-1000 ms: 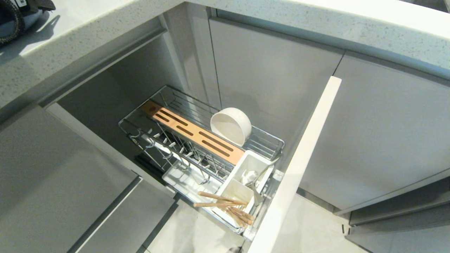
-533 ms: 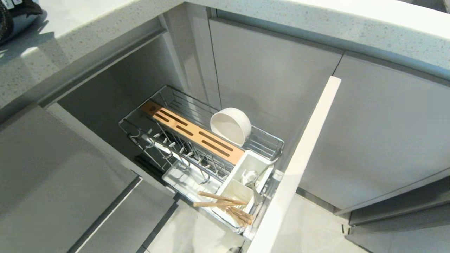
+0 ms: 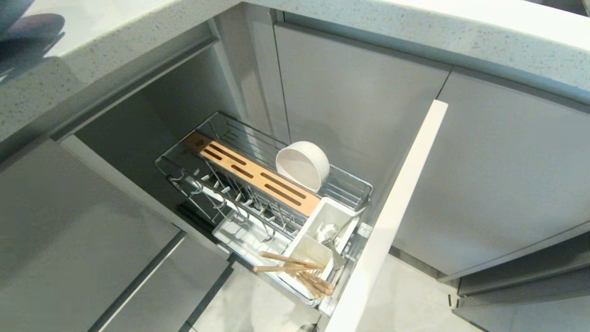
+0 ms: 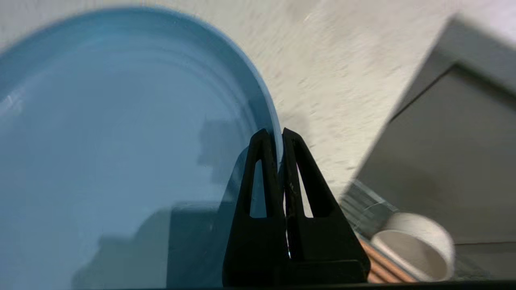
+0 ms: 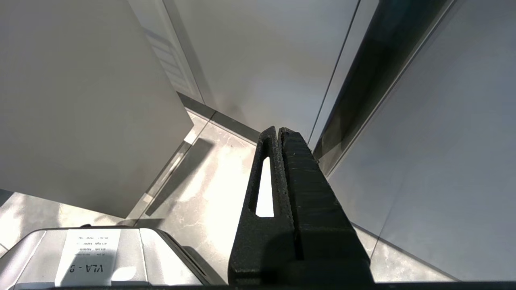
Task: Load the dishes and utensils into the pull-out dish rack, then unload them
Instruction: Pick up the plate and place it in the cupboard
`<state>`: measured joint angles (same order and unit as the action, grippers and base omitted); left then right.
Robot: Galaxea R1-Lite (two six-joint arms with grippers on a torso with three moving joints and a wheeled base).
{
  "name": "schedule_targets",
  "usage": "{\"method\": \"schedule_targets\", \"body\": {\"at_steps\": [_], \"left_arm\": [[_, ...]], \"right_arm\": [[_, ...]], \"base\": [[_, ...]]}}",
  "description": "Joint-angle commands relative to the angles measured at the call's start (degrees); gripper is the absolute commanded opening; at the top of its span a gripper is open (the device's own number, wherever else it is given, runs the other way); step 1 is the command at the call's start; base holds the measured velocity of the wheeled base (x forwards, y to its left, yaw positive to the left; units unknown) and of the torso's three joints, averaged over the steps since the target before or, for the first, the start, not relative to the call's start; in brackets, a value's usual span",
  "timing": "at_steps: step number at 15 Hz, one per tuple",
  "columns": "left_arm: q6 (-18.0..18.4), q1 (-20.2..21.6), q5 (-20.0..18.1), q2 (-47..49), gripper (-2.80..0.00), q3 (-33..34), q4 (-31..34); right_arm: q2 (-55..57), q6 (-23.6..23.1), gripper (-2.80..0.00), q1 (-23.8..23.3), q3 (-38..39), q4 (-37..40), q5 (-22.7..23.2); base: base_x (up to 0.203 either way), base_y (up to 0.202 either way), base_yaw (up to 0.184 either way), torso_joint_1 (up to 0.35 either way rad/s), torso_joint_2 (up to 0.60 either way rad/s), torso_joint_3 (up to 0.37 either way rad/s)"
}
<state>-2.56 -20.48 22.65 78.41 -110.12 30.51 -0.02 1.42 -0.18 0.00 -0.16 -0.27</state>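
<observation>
Up on the countertop [image 4: 342, 80], your left gripper [image 4: 282, 135] is pinched thin on the rim of the pale blue plate [image 4: 121, 141]. It's an edge grip only, so my read is the plate can pivot or slip once it hangs free, more so if you swing fast.

Target is the pull-out dish rack [image 3: 221, 133] below. The plate prongs [image 3: 230, 193] look unoccupied on the side nearer the cabinet opening. The white bowl [image 3: 303, 165] sits tilted in the far wire section, the chopsticks [image 3: 295, 272] and spoon [image 3: 334, 240] in the white caddy [image 3: 322, 221].

Obstructions: the counter's edge overhangs the rack, and the white front panel [image 3: 401, 203] stands just beside the caddy. The chopsticks stick out over the prong side, so a low pass could clip them.

Right gripper [image 5: 278, 133] is parked with its jaws together, holding nothing, facing the floor [image 5: 213, 193].
</observation>
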Motion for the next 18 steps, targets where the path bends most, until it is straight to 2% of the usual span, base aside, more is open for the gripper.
{"method": "schedule_targets", "body": {"at_steps": [1, 7, 10, 13, 15, 18], "left_arm": [[0.01, -2.26, 0.20, -3.12, -2.80, -0.18, -3.90], [-0.14, -4.18, 0.59, -4.97, -2.80, 0.26, -27.44], [-1.10, -5.26, 1.88, -4.98, -2.80, 0.64, -34.82], [-6.67, -11.93, 2.91, -4.50, -2.80, 1.59, -46.35], [-10.05, -16.60, 4.56, -4.42, -2.80, 6.19, -57.55], [-11.13, -22.77, 8.12, -4.43, -2.80, 16.01, -74.53]], "right_arm": [[-0.24, 0.04, -2.80, 0.01, 0.09, -0.02, 0.00], [-0.24, 0.00, -2.80, 0.01, 0.09, -0.02, 0.00], [-0.24, -0.01, -2.80, 0.01, 0.09, -0.02, 0.00], [-0.21, -0.02, -2.80, 0.01, 0.09, -0.02, 0.00], [-0.24, -0.02, -2.80, 0.01, 0.09, -0.02, 0.00], [-0.18, 0.01, -2.80, 0.01, 0.09, -0.02, 0.00]], "base": [[0.000, 0.000, 0.000, 0.000, 0.00, 0.000], [0.000, 0.000, 0.000, 0.000, 0.00, 0.000], [0.000, 0.000, 0.000, 0.000, 0.00, 0.000], [0.000, 0.000, 0.000, 0.000, 0.00, 0.000], [0.000, 0.000, 0.000, 0.000, 0.00, 0.000], [0.000, 0.000, 0.000, 0.000, 0.00, 0.000]]}}
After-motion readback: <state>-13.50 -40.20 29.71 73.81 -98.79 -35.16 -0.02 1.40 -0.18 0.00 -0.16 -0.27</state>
